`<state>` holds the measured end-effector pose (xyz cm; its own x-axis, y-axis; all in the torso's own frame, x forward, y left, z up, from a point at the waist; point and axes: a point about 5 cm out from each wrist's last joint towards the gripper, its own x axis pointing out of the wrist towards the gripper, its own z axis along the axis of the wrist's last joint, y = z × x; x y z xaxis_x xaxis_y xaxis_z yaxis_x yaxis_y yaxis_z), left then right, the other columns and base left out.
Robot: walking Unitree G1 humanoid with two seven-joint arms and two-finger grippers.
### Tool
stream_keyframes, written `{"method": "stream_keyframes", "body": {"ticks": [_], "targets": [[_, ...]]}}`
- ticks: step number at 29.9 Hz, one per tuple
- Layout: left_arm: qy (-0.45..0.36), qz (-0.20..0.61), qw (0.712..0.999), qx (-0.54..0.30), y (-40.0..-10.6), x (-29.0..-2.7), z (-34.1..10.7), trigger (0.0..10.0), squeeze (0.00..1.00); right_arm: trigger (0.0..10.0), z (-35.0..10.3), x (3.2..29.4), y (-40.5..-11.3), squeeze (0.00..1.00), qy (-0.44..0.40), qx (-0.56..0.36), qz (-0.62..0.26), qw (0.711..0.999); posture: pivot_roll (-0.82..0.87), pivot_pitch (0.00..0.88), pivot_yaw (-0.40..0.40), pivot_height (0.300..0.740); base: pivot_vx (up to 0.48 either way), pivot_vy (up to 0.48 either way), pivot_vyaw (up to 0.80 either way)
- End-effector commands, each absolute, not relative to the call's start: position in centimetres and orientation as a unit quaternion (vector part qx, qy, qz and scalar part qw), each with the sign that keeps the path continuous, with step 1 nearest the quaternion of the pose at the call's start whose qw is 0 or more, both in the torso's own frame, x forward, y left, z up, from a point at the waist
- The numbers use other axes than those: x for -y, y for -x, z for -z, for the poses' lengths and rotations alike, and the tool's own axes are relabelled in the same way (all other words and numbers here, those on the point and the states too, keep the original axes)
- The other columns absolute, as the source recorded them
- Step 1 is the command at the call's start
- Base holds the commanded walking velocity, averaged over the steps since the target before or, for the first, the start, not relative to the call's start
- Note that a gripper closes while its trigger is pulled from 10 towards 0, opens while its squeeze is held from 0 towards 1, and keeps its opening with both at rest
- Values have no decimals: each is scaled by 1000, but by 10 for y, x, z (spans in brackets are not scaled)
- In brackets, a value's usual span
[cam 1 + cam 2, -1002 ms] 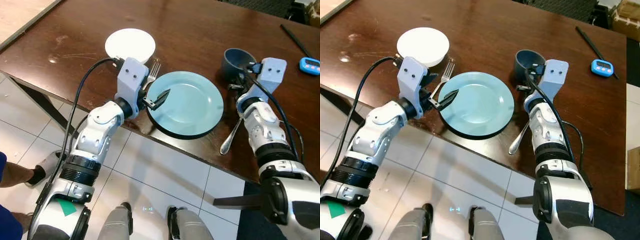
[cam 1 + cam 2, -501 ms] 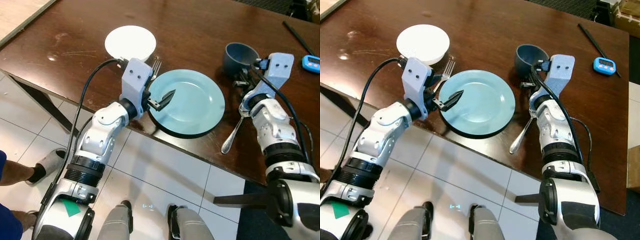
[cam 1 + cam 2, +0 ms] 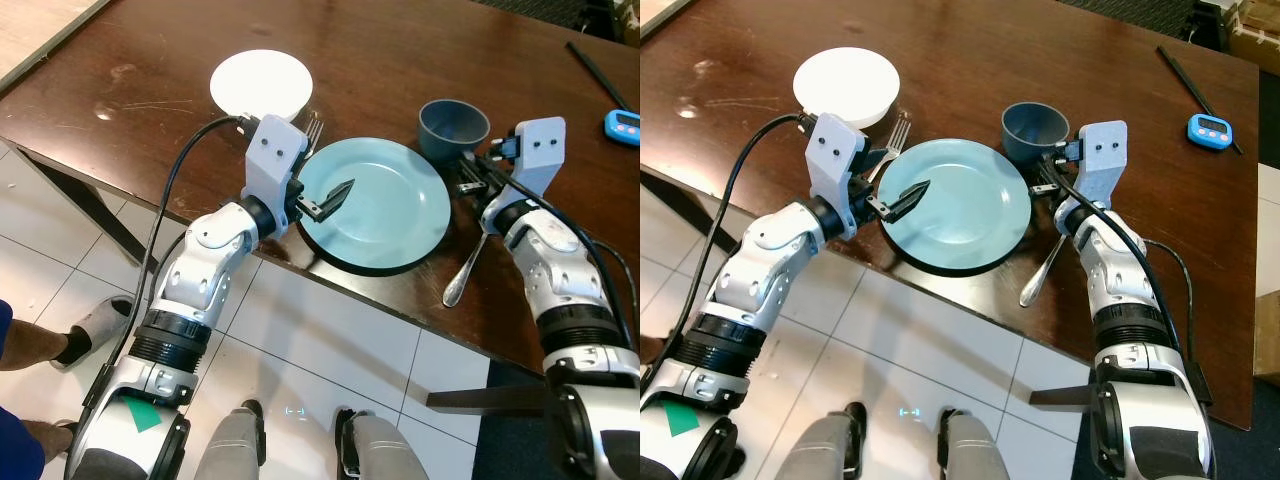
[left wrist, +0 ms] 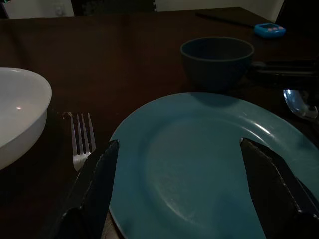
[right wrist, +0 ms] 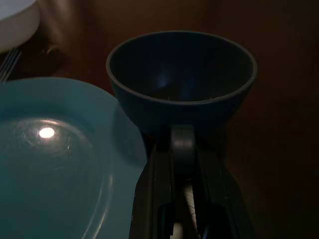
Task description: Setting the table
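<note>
A light blue plate point(image 3: 385, 205) lies near the front edge of the dark wooden table point(image 3: 400, 50). Left of it lies a fork point(image 3: 308, 133), with a white bowl point(image 3: 260, 84) behind that. My left gripper point(image 3: 330, 196) hovers open over the plate's left rim, its fingers point(image 4: 99, 184) spread wide with nothing between them. A grey-blue mug point(image 3: 453, 126) stands at the plate's far right rim. My right gripper point(image 5: 183, 149) is shut on the mug's handle point(image 5: 183, 139). A spoon point(image 3: 463, 272) lies right of the plate, under my right arm.
A blue timer point(image 3: 620, 127) and a long black stick point(image 3: 596, 72) lie at the table's far right. A person's foot point(image 3: 40, 352) and a grey slipper point(image 3: 98, 322) rest on the tiled floor at the left. The table's corner is at the near left.
My right gripper has drawn the mug leftward until it stands against the plate's far right rim. My left gripper has edged slightly further over the plate.
</note>
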<state>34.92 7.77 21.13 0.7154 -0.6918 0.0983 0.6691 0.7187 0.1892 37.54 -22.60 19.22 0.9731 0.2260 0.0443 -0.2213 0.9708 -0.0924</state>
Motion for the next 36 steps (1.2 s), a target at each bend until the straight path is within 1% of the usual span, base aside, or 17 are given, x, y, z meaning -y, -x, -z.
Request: {"method": "stream_keyframes", "body": {"ticks": [1,6,11,14,21,23,25,26,27,28,31,36], "targets": [[-68,373,923,72,-349,-77,-205,10000,0,10000,-182,230,-372,0,57,9,-110,992,50,232,33,740,0,0,0],[-66,372,923,71,-349,-78,-205,10000,0,10000,-183,238,-374,0,47,14,-69,996,53,232,33,740,0,0,0],[-66,372,923,71,-349,-78,-204,10000,0,10000,-183,243,-374,0,42,13,-49,998,55,231,32,740,0,0,0],[-65,371,924,70,-350,-78,-204,10000,0,10000,-181,251,-374,0,43,3,-22,999,54,229,33,740,0,0,0],[-63,374,923,68,-350,-78,-204,10000,0,10000,-178,250,-374,0,37,-2,-27,999,54,227,35,740,0,0,0],[-44,387,918,70,-349,-75,-206,10000,0,10000,-177,249,-374,0,34,-4,-32,999,54,226,36,740,0,0,0],[-44,387,918,70,-349,-75,-206,10000,0,10000,-177,249,-374,0,34,-4,-32,999,54,226,36,740,0,0,0],[-36,394,916,73,-348,-74,-208,10000,0,10000,-177,248,-374,0,34,-5,-33,999,54,225,36,740,0,0,0],[-36,417,905,82,-344,-71,-210,10000,0,10000,-176,248,-374,0,32,-5,-34,999,54,225,36,740,0,0,0],[-36,417,905,82,-344,-71,-210,10000,0,10000,-176,248,-374,0,32,-5,-34,999,54,225,36,740,0,0,0],[-39,459,881,106,-334,-63,-214,10000,0,10000,-174,248,-374,0,28,-7,-33,999,56,222,36,740,0,0,0],[-38,461,879,116,-333,-62,-217,10000,0,10000,-173,246,-375,0,22,-9,-34,999,56,219,36,740,0,0,0]]}}
